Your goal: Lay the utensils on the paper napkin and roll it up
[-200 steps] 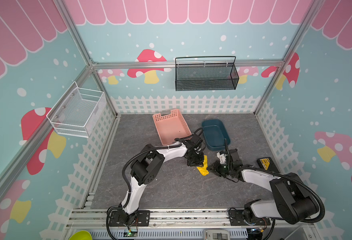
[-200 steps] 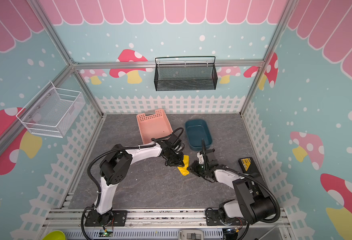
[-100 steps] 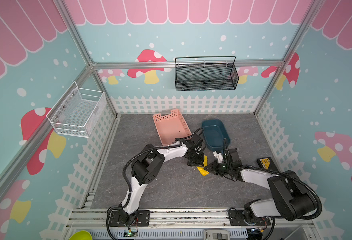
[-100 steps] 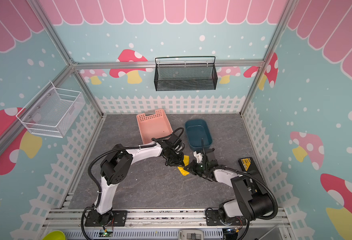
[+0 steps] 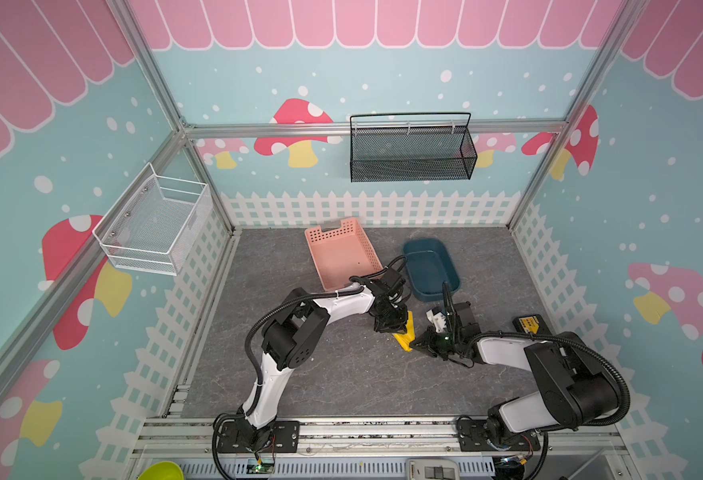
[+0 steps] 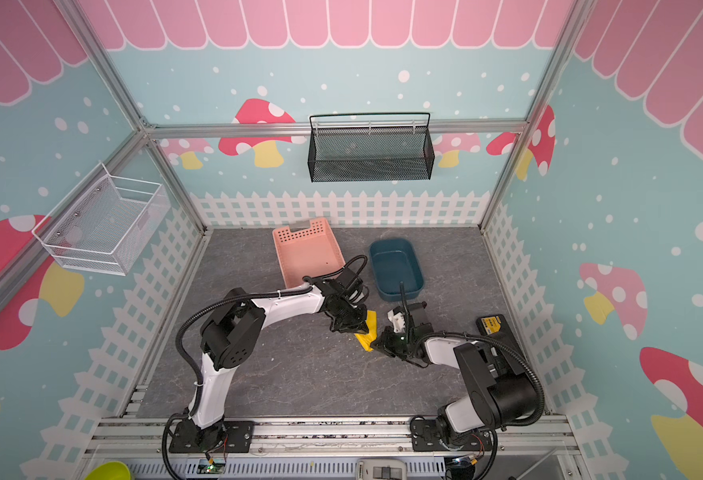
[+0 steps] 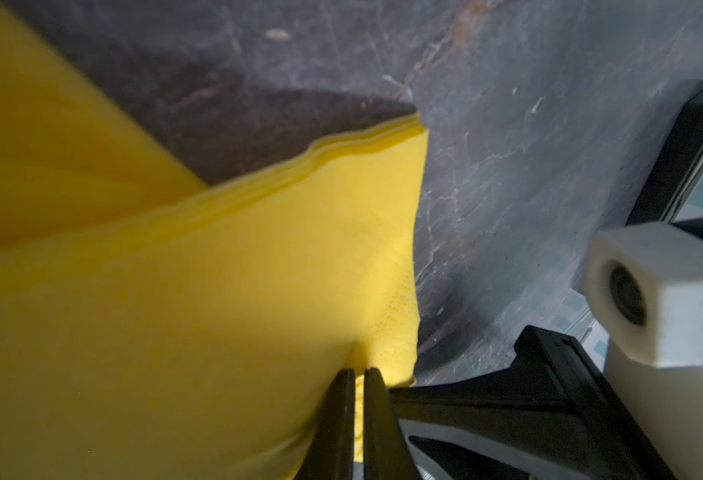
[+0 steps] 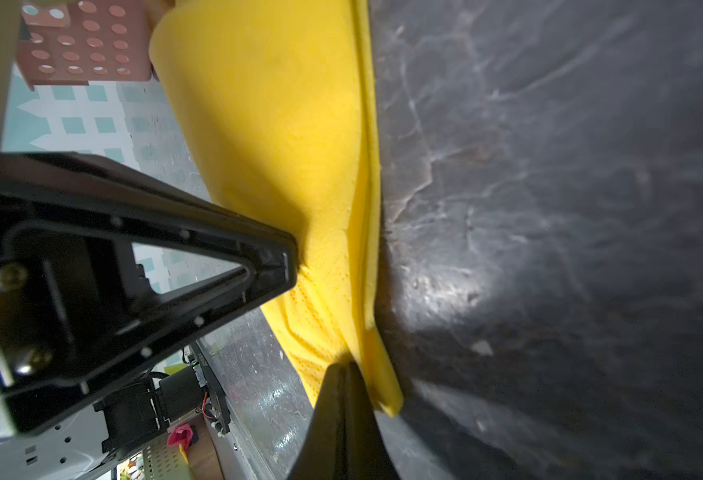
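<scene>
white wire basket [image 5: 154, 224]: hangs on the side wall at the left of the frame, well apart from everything else.
pink basket [image 5: 341, 253]: stands on the grey counter [image 5: 320, 374] at upper centre, near the white fence print.
left hand [image 5: 395, 329]: reaches in from the left to mid-frame, just below the pink basket's near corner. Fingertips [image 7: 343, 386] almost together in the left wrist view, pinching an edge of the paper napkin.
paper napkin [image 5: 407, 338]: bright yellow and folded in layers. Lies at mid-frame between the two hands, below the blue tub. Layered edge raised off the counter, with shadow beneath it.
black mesh basket [image 5: 410, 151]: hangs on the back wall, upper centre.
right hand [image 5: 417, 344]: comes in from the right, at the napkin's lower right edge. Fingers [image 8: 329, 399] pressed tight together in the right wrist view, gripping a bunched fold of the napkin.
blue tub [image 5: 431, 268]: sits on the counter just right of the pink basket, above both hands.
yellow-and-black box [image 5: 528, 325]: lies on the counter at the right, beside the right arm.
</scene>
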`<state>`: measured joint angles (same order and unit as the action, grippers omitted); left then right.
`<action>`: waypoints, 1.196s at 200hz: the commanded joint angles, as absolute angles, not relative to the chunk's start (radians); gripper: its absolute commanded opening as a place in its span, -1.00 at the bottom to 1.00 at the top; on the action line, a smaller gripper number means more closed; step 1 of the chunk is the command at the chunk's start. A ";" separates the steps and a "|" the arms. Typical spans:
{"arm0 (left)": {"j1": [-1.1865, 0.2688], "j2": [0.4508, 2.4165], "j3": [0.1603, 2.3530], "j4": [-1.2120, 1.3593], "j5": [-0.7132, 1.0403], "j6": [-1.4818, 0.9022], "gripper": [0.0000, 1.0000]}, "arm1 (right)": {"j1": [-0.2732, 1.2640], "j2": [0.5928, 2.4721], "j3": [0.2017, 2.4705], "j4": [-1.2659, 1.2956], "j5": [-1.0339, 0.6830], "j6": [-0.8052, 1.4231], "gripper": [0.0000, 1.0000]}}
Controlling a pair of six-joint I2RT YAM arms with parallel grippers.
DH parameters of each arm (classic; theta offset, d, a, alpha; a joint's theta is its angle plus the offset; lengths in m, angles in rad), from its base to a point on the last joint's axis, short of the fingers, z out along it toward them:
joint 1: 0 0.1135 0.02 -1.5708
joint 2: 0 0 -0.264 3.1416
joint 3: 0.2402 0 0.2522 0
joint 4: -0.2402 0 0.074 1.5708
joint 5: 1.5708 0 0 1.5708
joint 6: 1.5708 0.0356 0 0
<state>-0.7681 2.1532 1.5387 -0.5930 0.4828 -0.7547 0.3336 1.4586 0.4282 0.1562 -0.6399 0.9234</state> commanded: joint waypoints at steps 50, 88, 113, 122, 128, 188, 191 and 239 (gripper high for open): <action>-0.764 2.197 1.532 -0.666 0.439 -0.738 -0.76 | 0.340 1.480 0.399 0.361 -0.790 1.018 -0.99; -0.764 2.199 1.532 -0.667 0.439 -0.738 -0.76 | 0.348 1.595 0.393 0.386 -0.804 0.993 -1.00; -0.764 2.201 1.534 -0.673 0.437 -0.735 -0.76 | 0.348 1.652 0.387 0.309 -0.748 0.955 -1.00; -0.762 2.198 1.534 -0.675 0.437 -0.734 -0.76 | 0.348 1.652 0.390 0.259 -0.711 0.932 -1.00; -0.763 2.198 1.535 -0.675 0.437 -0.734 -0.76 | 0.348 1.645 0.396 0.236 -0.691 0.920 -1.00; -0.763 2.199 1.540 -0.675 0.440 -0.732 -0.77 | 0.342 1.484 0.480 0.209 -0.727 0.923 -0.97; -0.762 2.198 1.540 -0.674 0.440 -0.733 -0.76 | 0.341 1.480 0.485 0.209 -0.728 0.923 -0.96; -0.762 2.191 1.540 -0.679 0.439 -0.729 -0.76 | 0.317 1.549 0.520 0.179 -0.708 0.877 -0.98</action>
